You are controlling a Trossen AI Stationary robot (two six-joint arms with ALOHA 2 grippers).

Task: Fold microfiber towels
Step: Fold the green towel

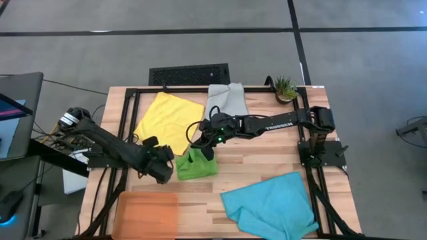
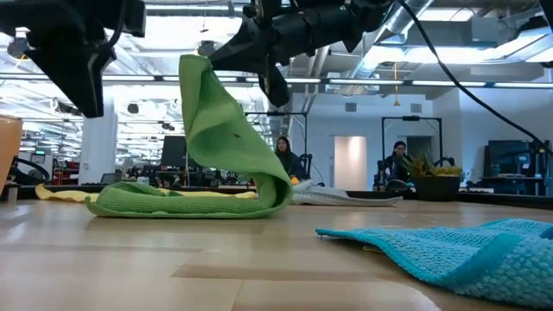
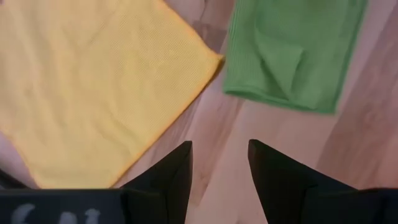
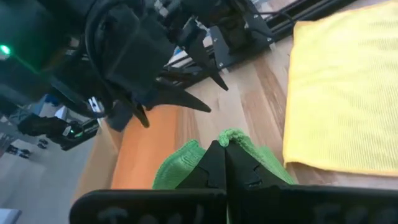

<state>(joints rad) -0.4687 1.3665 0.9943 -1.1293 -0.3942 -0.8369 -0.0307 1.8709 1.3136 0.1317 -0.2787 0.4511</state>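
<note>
One fold begun: green towel [image 1: 195,165] corner pinched in closed right gripper [image 1: 207,151]; left gripper [image 1: 162,169] open, empty; yellow [image 1: 168,120], grey [image 1: 227,100], turquoise [image 1: 270,205] unfolded.

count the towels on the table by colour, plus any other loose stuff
yellow towel: 1
green towel: 1, one edge lifted by the right gripper
light grey towel: 1
turquoise towel: 1
orange tray: 1
potted plant: 1
total: 6
</note>
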